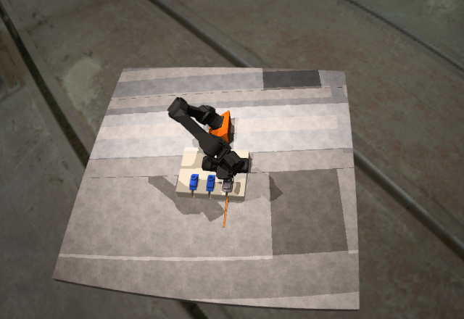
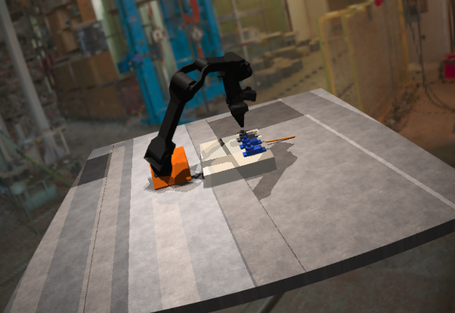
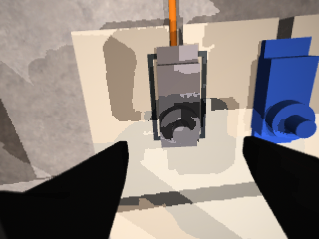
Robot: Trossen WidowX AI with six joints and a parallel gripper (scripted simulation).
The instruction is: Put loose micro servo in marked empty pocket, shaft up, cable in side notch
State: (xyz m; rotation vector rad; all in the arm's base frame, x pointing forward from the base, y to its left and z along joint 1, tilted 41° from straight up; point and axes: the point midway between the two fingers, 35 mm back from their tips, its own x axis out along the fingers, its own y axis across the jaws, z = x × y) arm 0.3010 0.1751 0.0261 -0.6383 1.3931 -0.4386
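The grey micro servo (image 1: 227,185) (image 3: 178,80) stands in the marked pocket, inside its dark outline (image 3: 204,75), on the cream deck (image 1: 190,156) (image 2: 239,173) (image 3: 95,65). Its output shaft points up. The ears look level with the deck, but whether they lie fully flat cannot be told. Its orange cable (image 1: 225,212) (image 2: 281,139) (image 3: 172,22) leaves over the deck's edge beside a dark strip; how deep it lies in the notch is unclear. My gripper (image 2: 242,126) (image 3: 184,146) is open and empty, above the servo, its fingertips apart to either side.
Two blue servos (image 1: 193,181) (image 1: 210,183) sit in the deck in a row beside the grey one. The nearer blue servo (image 3: 286,85) is close to the right finger in the wrist view. The arm's orange base (image 1: 225,128) (image 2: 180,166) stands behind the deck.
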